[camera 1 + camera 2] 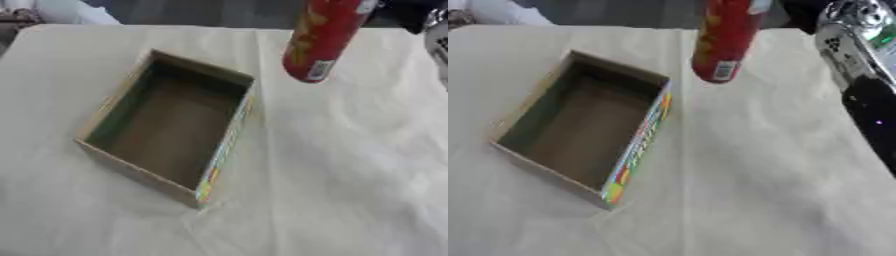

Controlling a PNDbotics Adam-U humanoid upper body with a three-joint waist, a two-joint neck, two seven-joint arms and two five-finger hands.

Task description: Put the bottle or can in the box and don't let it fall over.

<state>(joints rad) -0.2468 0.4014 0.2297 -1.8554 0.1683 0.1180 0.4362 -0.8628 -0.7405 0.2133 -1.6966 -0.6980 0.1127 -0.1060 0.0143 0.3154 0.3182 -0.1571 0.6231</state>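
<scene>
Can [321, 37] raised beyond box [166, 125] | top cut off | right hand fingers: cannot tell

Both head views look steeply down, sharing the box [166, 127].

An open cardboard box [171, 127] sits on the table [350, 175], left of the table's centre and turned askew to its edges. The box interior is brown and holds nothing visible; its right outer wall carries a multicoloured printed strip. A pale cloth covers the table, with a crease running from the far edge toward the near edge just right of the box. A red can [322, 37] with yellow markings and a white label near its lower end hangs tilted above the far right part of the table, apart from the box. Its upper end leaves the frame. A silver-grey arm part [437, 42] shows at the right edge.
</scene>
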